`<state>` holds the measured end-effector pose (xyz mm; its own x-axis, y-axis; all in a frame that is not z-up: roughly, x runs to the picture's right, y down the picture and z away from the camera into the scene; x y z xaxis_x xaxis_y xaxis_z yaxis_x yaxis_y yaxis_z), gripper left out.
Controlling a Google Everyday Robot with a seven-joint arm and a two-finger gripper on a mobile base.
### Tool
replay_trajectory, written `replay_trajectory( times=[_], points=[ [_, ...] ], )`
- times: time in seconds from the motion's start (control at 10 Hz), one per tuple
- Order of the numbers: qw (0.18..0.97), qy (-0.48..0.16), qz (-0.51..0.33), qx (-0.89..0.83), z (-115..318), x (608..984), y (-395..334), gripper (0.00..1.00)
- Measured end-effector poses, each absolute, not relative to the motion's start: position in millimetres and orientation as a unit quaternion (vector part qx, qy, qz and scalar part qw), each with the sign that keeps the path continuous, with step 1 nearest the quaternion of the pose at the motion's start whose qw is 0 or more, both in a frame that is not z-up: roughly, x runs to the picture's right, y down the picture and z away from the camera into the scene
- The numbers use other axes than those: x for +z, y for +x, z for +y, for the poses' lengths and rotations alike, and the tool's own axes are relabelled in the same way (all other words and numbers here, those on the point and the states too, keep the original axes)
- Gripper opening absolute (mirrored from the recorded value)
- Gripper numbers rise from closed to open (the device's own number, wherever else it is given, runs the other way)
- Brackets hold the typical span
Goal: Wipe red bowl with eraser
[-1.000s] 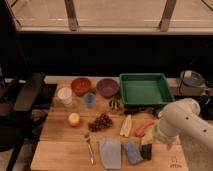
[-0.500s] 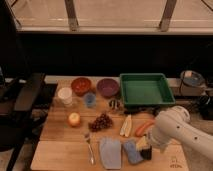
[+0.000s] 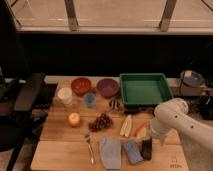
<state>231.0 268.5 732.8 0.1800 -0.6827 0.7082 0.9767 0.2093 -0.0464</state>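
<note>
The red bowl stands at the back left of the wooden table, just left of the purple bowl. The eraser, a small black block, lies near the front edge, right of the blue sponge. My white arm reaches in from the right and bends down. Its gripper hangs open directly above the eraser, still several centimetres above its top. The wrist largely covers the fingers. The bowl is far from the gripper, across the table.
A green tray sits at the back right. A carrot and banana pieces lie beside the gripper. Grapes, an apple, a fork, a grey-blue cloth, a white cup and a blue cup fill the left.
My arm has moved slightly sideways, and its end has come down over the eraser. Nothing on the table has moved.
</note>
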Motion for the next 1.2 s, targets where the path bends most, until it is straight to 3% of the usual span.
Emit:
replay_trajectory(
  times=[0.5, 0.9, 1.2],
  points=[
    [0.720, -0.283, -0.300, -0.559, 266.5, 763.3, 239.1, 0.71],
    [0.712, -0.311, -0.319, -0.543, 289.0, 781.6, 246.4, 0.70],
    [0.705, -0.320, -0.332, -0.538, 299.8, 783.1, 250.7, 0.41]
  ],
)
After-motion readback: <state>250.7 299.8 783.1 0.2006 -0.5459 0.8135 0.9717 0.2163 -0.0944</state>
